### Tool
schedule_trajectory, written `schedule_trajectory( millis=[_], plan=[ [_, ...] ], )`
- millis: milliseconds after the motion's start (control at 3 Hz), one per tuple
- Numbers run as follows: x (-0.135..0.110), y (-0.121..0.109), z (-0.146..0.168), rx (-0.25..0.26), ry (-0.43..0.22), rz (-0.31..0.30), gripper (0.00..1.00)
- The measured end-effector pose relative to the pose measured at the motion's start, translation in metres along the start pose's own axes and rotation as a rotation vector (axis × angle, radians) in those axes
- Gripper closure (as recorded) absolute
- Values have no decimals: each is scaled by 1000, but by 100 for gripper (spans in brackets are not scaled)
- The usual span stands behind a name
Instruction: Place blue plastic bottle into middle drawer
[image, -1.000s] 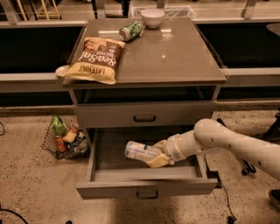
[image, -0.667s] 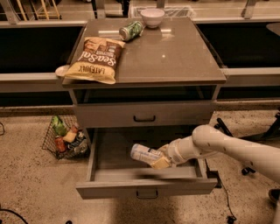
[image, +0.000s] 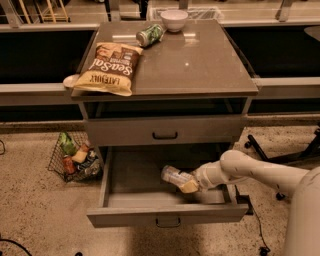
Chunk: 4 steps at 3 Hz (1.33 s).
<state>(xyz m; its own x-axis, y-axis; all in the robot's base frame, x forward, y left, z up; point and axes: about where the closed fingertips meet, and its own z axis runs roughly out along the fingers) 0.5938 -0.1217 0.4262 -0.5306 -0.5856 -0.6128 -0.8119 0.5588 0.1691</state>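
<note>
The middle drawer (image: 130, 177) stands pulled out, its left half open floor. In its right half the hand (image: 190, 186) grips the blue plastic bottle (image: 174, 175), and the arm (image: 250, 172) crosses the drawer's right wall. The closed drawer front (image: 165, 131) just above the middle drawer limits headroom at the back.

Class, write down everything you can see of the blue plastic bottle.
The blue plastic bottle is small, clear plastic with a pale label. It lies tilted, nearly on its side, inside the open middle drawer, right of centre. The tool grips one end; whether it touches the drawer floor is unclear.
</note>
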Motion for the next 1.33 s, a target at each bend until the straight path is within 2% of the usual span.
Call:
schedule_trajectory(
  millis=[333,667,1000,1333],
  plan=[
    [11,-18,6,32,12,34,75],
    [17,-36,14,48,18,56,44],
    [19,-45,19,48,19,64,21],
    [19,-44,7,61,-5,64,0]
  ],
)
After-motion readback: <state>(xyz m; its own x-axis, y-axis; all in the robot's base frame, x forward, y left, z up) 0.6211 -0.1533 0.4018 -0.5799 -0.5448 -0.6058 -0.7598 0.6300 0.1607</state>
